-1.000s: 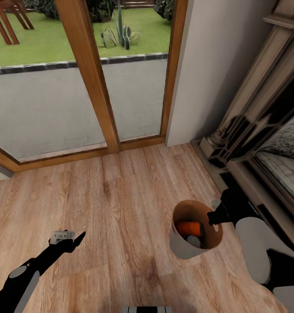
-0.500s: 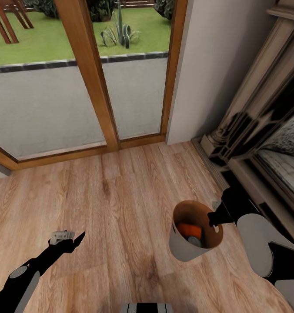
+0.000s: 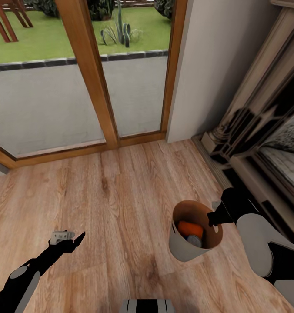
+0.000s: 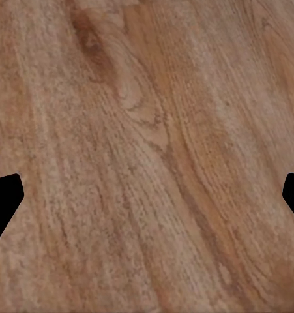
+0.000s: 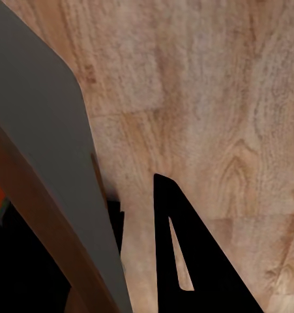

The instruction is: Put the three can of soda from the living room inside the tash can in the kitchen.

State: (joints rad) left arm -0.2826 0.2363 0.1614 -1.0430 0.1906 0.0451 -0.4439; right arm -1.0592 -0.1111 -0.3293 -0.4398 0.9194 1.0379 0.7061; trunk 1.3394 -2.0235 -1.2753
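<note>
The trash can (image 3: 186,250) is held above the wood plank floor (image 3: 121,195), and everything else is placed from it. Inside it lies an orange soda can (image 3: 190,228) on its side against the brown inner wall, and just beside that a grey metal can top (image 3: 193,240) shows lower in the bin; the body colour of that second can cannot be told. A third can is not made out.

The right tool (image 3: 213,217) sits at the bin's rim on the side toward the fireplace (image 3: 251,126), one finger inside the bin and the other outside, clamping the wall. In the right wrist view the grey wall and brown lip of the trash can (image 5: 49,163) run between the dark fingers (image 5: 186,254), with a sliver of orange at the edge.

The left tool (image 3: 68,238) hangs well apart from the bin, on the side away from the fireplace, above bare floor. Its fingertips (image 4: 3,199) stand wide apart in the left wrist view, released, with nothing between them.

Beyond the bin, the glass door (image 3: 90,87) with its wooden frame looks onto paving and lawn
</note>
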